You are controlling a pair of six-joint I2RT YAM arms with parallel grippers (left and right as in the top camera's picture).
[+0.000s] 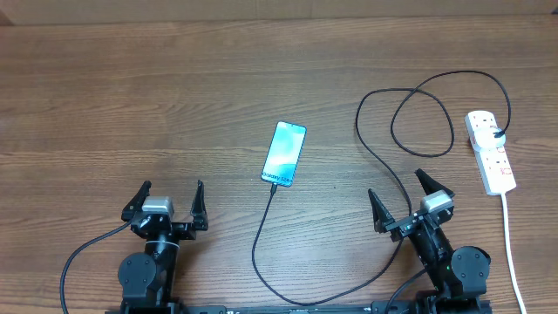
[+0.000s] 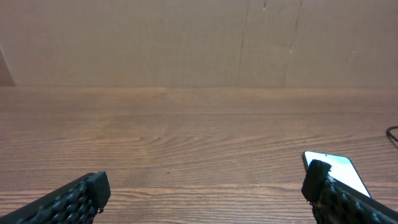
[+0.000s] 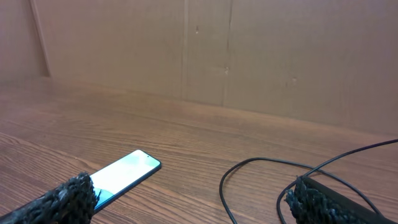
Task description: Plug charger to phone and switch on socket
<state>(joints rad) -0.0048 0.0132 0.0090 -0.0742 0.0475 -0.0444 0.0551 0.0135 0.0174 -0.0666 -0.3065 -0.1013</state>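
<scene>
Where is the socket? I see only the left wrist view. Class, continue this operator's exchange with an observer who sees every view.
Observer: The socket lies ahead and to the right of the right gripper, outside your view.
Operator: Is anything plugged into it?
Observer: Yes, the charger leaves its far end and runs off in black loops.
Operator: Where does that cable end?
Observer: At the near edge of the phone, a spot hidden in your view.
</scene>
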